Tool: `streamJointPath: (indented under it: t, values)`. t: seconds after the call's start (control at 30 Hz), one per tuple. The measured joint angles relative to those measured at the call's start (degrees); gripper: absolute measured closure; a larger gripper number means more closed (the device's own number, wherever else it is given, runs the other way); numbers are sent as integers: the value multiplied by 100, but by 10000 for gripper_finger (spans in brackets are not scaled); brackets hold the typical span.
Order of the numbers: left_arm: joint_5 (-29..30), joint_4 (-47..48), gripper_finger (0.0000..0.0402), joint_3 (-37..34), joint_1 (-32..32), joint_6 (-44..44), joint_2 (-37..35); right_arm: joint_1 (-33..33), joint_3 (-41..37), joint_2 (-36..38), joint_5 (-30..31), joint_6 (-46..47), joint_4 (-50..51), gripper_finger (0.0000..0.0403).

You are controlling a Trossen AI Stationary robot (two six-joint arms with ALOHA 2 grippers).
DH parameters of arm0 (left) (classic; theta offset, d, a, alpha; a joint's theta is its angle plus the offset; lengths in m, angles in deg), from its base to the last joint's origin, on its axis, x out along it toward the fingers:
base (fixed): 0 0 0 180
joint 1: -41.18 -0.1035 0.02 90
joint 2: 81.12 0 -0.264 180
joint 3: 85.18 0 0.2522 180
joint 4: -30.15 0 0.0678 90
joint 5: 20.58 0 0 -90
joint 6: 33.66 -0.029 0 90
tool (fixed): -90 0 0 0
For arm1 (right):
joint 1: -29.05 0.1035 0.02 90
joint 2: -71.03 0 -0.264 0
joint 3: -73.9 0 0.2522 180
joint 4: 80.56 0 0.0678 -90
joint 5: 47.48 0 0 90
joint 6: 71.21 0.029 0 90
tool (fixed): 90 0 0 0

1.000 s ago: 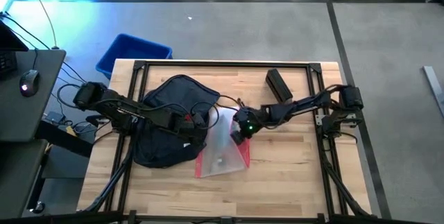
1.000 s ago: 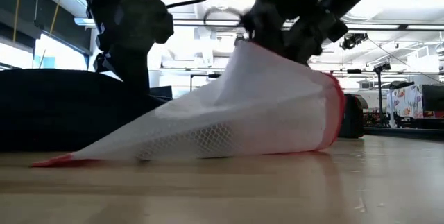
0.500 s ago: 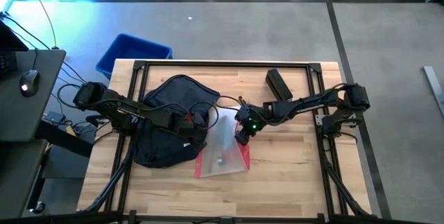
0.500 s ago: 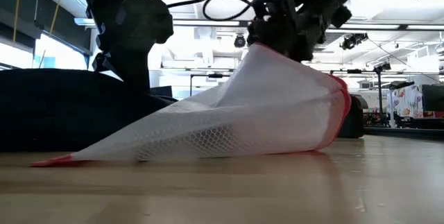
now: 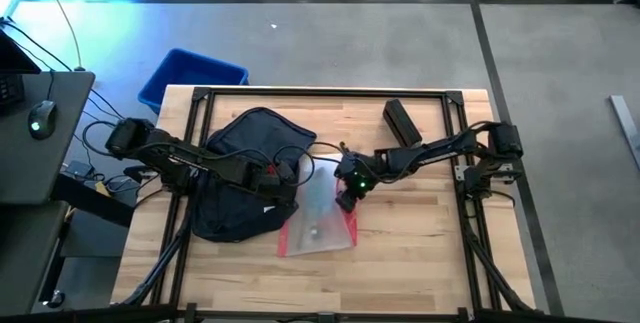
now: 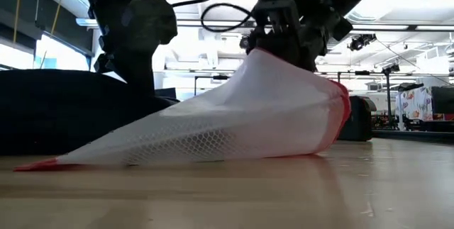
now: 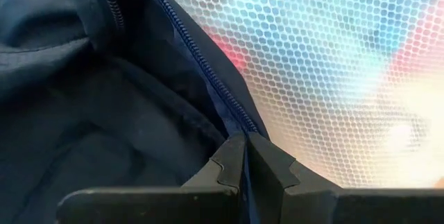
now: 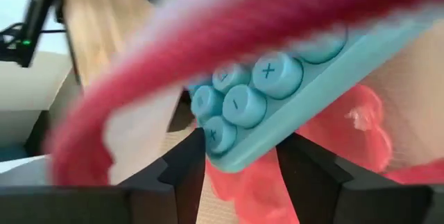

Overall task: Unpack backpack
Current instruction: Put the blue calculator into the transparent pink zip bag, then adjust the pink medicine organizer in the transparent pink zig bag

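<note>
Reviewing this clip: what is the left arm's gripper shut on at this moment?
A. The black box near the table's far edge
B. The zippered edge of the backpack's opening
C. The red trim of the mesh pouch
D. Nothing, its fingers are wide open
B: in the left wrist view the left gripper has its fingers together on the backpack at its zipper edge, with the mesh pouch beside it.

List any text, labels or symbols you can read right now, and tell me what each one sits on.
"+": on a round key of the teal calculator, held in the right claw inside the mesh pouch.
"-": on the key beside it.
"x": on the key nearest the claw, slightly blurred.
A further key mark is too blurred to read.
Nothing readable on the backpack, which the left claw pinches at the zipper edge, nor on the black box or blue bin.
</note>
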Motion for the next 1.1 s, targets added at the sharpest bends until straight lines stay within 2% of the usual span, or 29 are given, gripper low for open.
streamJointPath:
  t: [0.07, 0.23, 0.43, 0.67, 0.83, 1.0, 1.1]
  values:
    - [24, -9, 402, 0, -2, -6, 0, -4, 0, 2, 97, -185, -213, 248]
    - [38, -10, 402, 0, -7, -2, 0, -106, 2, 41, -256, -628, -480, 249]
    - [42, -7, 402, 0, -7, 188, 0, -129, 0, 366, 234, -244, 624, 249]
    - [43, 2, 402, 0, -7, 200, 0, 33, 4, 914, 764, -592, 1793, 249]
    - [124, -6, 402, 0, -7, 199, 0, 133, -104, 1002, 1093, -481, 2552, 249]
    - [134, -16, 402, 0, -7, 203, 0, 290, -649, 820, 994, 130, 2240, 249]
    - [140, -15, 402, 0, -4, 195, 0, 402, -863, 601, 787, 329, 1220, 249]
